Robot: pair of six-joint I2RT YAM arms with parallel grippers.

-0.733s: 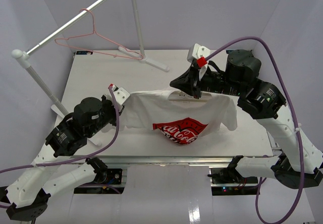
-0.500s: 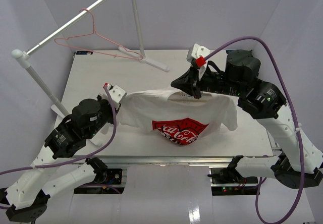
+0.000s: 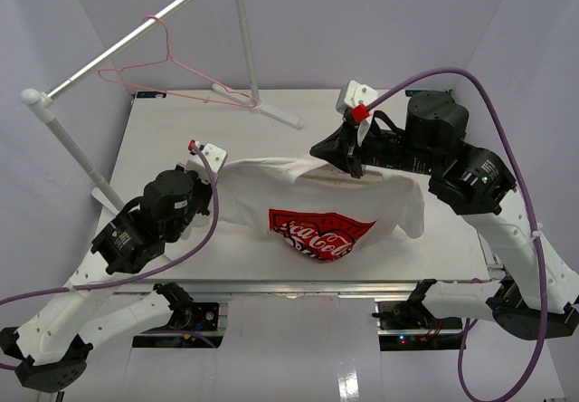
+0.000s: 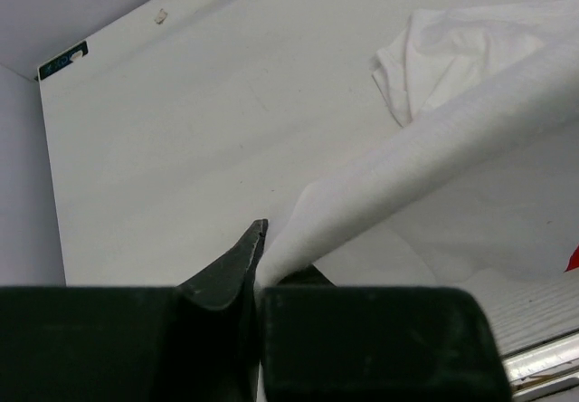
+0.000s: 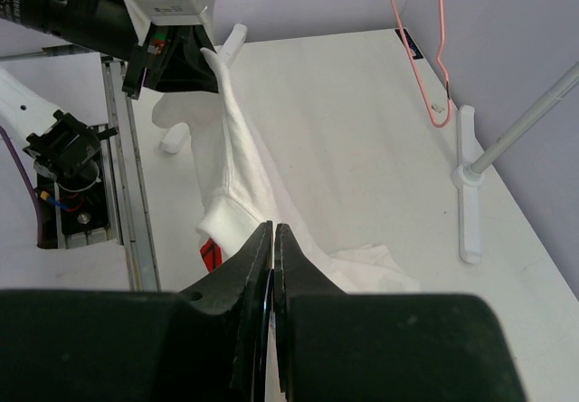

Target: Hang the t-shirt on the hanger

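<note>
We hold the t-shirt [image 3: 312, 198] stretched over the table [image 3: 181, 130], left gripper [image 4: 261, 239] pinched on its outer edge, right gripper [image 5: 273, 228] pinched at the collar (hanger on the rail); even, gentle tension should prevent slipping.

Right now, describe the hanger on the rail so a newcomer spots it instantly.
Find the white table; a silver rail slants above its far-left corner. Hooked over that rail is the wire hanger, a thin triangle with nothing on it. It is the only pink thing there; the rail and posts are silver and white.
</note>
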